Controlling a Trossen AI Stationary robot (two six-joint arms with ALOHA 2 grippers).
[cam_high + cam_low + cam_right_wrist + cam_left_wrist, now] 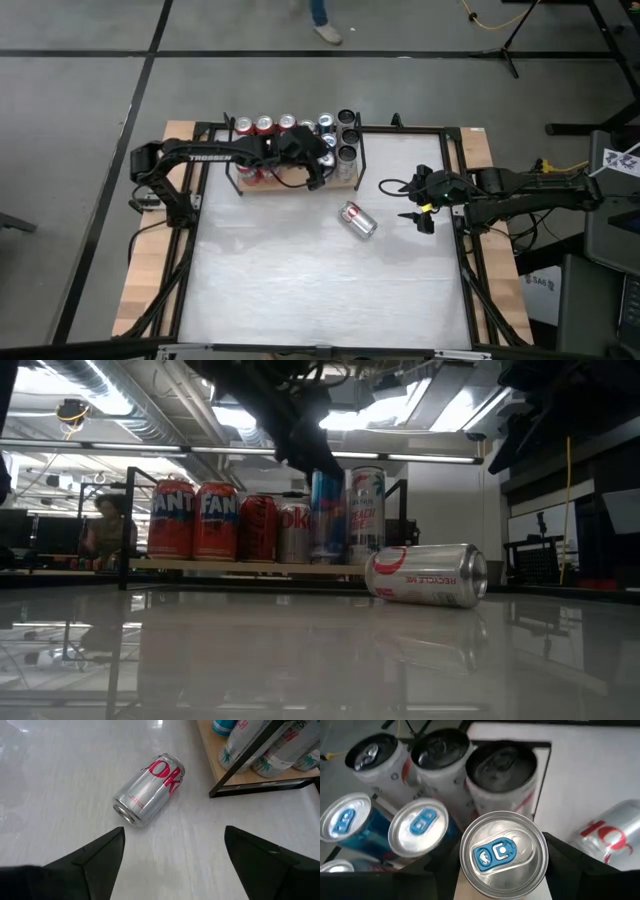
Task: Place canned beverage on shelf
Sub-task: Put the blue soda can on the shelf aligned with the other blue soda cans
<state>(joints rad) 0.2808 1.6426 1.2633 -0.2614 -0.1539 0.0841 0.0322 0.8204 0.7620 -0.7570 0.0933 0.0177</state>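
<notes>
The shelf (pixel 262 187) stands at the table's far side and carries several upright cans: red ones (pixel 195 520) on its left part, slim silver and blue ones (pixel 417 825) on its right. My left gripper (pixel 318 165) reaches over the shelf's right part, shut on an upright slim blue can (pixel 327 515) with a blue tab (pixel 495 855). A silver canned beverage (pixel 357 219) lies on its side on the table, near the shelf's right end. My right gripper (pixel 174 832) hangs open above the table, right of that can. My left gripper pinches the blue can between its two fingers (pixel 570 865), one on each side of the upper wall just under the rim (pixel 544 860). The fingers slant down from the table's left. The can stays upright; whether its base rests on the shelf board I cannot tell.
Black rails (pixel 260 782) edge the shelf and rise as a frame (pixel 130 510) at its ends. The lying can (pixel 148 790) has its bottom end toward my right gripper. Wide bare tabletop (pixel 320 290) lies toward the near edge. A person sits in the room behind (pixel 105 525).
</notes>
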